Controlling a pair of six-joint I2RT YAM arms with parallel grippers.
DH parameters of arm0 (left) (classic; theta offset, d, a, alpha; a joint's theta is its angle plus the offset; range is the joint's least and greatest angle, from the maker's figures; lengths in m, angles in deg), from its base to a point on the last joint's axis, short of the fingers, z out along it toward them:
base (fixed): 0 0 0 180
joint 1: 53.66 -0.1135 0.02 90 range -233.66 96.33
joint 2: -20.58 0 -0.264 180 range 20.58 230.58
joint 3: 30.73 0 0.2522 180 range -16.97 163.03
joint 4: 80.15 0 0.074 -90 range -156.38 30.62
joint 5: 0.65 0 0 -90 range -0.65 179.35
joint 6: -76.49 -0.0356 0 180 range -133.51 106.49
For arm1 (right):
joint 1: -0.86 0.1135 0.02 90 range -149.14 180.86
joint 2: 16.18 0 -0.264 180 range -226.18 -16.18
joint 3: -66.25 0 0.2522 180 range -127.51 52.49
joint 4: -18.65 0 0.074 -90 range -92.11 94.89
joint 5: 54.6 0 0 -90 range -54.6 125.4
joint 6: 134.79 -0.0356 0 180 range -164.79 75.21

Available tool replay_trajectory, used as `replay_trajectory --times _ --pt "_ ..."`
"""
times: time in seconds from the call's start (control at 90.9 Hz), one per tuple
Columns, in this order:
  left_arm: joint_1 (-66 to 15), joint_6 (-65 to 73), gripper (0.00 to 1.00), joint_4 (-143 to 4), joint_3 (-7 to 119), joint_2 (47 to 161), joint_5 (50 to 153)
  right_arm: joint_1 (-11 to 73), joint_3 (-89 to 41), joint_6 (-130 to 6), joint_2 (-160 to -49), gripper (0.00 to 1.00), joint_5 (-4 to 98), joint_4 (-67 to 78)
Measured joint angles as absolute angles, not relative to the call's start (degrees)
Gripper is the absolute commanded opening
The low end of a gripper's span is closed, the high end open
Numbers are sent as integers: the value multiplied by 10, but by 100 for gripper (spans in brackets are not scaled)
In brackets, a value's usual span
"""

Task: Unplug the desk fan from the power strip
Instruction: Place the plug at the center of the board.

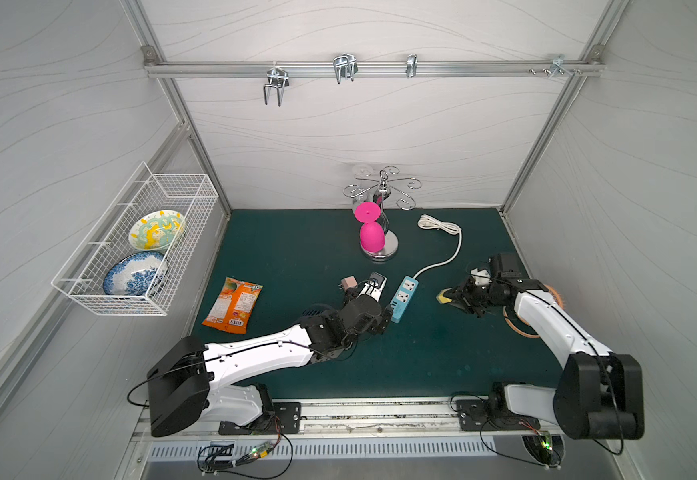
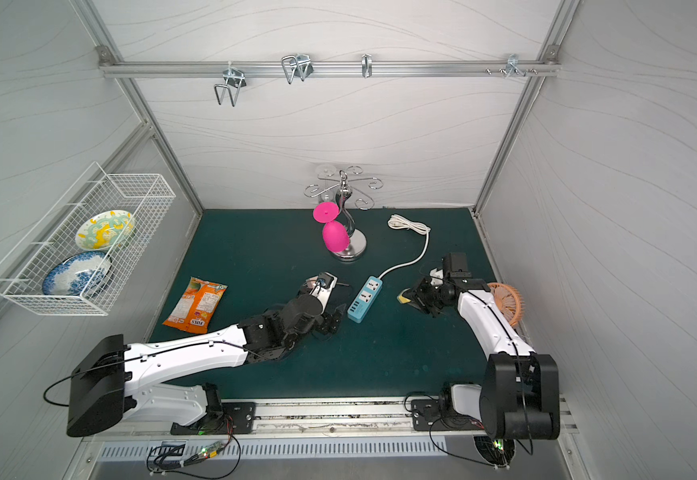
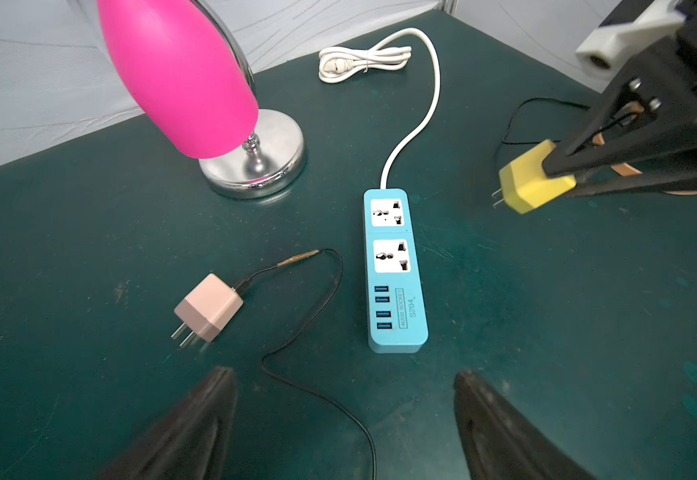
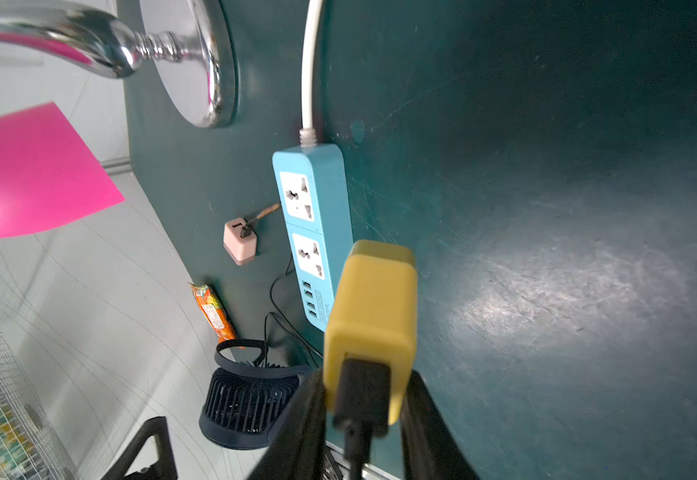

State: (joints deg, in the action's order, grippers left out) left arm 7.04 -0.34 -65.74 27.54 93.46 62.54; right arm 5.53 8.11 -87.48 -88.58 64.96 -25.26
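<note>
The light-blue rectangular power strip lies slantwise on the dark green mat, a little right of centre in both top views. Both white socket faces are bare, as the left wrist view shows plainly. Its thick white cord curves up and right to a bundled coil near the mat's back edge.

The right gripper is clamped on a yellow cube-shaped plug adapter, with its prongs pointing towards the strip and open mat between them. In a top view this gripper sits right of the strip, near the mat's right edge, with a peach round desk fan just behind the arm.

The left gripper has its fingers spread wide and holds nothing. Its tips sit just beside the strip's port end.

A pale pink cube-shaped adapter lies loose left of the strip, trailing a thin black wire.

An orange foil snack packet lies at the mat's left edge. A chrome stand with pink cups stands upper centre. The lower centre of the mat, between the two arms, is open.
</note>
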Motion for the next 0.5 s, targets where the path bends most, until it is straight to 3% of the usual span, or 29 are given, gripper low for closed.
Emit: replay_trajectory --times 0.495 --pt "72 26 87 -633 242 892 605 115 142 -878 -947 2 661 -155"
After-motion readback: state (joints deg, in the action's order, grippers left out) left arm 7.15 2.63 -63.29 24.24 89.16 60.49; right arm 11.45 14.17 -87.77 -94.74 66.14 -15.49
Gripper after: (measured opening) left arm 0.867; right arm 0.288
